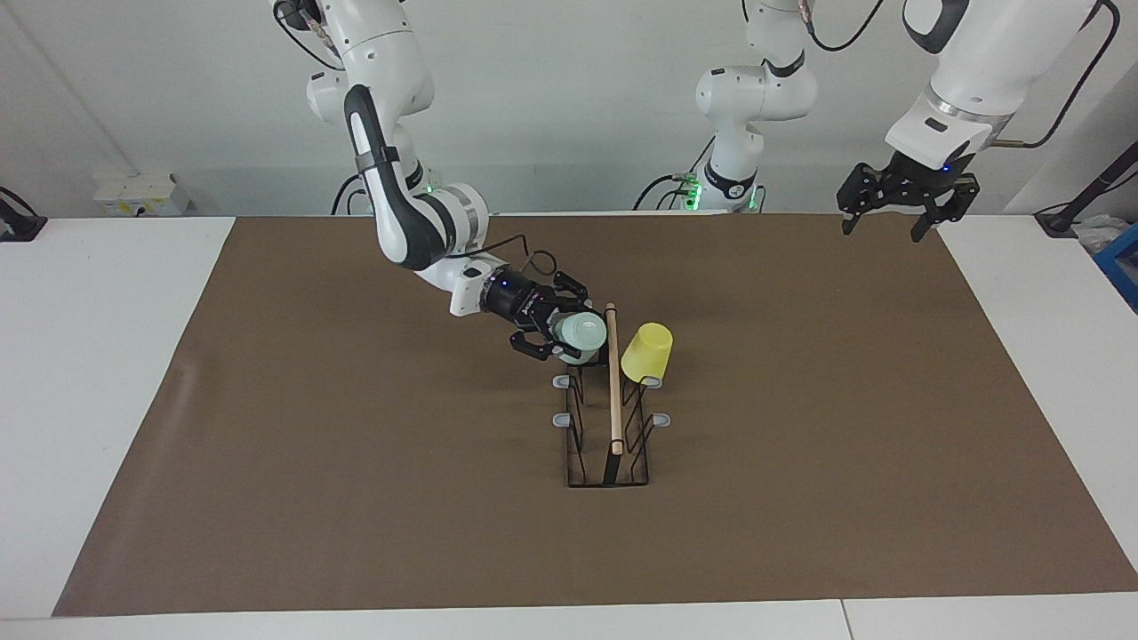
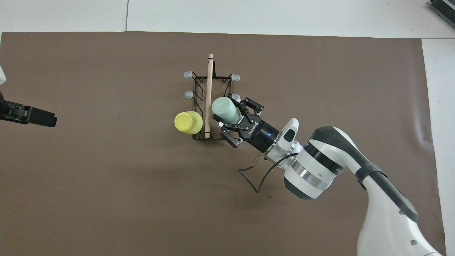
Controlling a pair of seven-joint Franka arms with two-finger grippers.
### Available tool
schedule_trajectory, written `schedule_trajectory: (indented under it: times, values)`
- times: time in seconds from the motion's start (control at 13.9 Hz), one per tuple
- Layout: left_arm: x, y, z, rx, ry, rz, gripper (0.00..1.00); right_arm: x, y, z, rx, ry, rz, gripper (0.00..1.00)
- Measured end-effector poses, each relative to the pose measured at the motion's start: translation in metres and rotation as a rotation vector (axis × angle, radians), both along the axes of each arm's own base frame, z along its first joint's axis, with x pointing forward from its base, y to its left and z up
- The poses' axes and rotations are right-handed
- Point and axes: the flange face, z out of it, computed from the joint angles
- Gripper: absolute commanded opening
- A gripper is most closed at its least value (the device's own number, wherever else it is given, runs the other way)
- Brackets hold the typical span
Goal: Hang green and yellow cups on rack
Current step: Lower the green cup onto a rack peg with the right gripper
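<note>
Right gripper [image 1: 569, 336] is clamped on the green cup [image 1: 582, 333], jaws closed around its body, bottom of the cup pointing away from the wrist toward the wooden rod of the rack [image 1: 610, 427]. The cup sits between those jaws over the rack's end nearest the robots, on the right arm's side of the rod; whether it touches a prong there is hard to make out. Just past the jaws, across the rod, the yellow cup [image 1: 647, 352] hangs upside down on a prong, tilted. The left gripper [image 1: 893, 213] waits, raised over the middle of the brown mat's [image 1: 356, 498] side edge at its own end, jaws spread wide, holding nothing.
</note>
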Motion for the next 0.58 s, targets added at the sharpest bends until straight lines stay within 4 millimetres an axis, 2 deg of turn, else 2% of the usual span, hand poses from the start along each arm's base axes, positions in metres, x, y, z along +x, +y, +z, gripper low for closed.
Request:
schedule_trajectory:
  times: [0.22, 0.58]
  values:
    - [0.0, 0.0, 0.0, 0.0, 0.0, 0.0, 1.0, -0.001, -0.002, -0.001, 0.018, -0.042, 0.008, 0.4]
    - [0.0, 0.0, 0.0, 0.0, 0.0, 0.0, 1.0, -0.011, -0.01, -0.017, 0.018, -0.072, 0.011, 0.4]
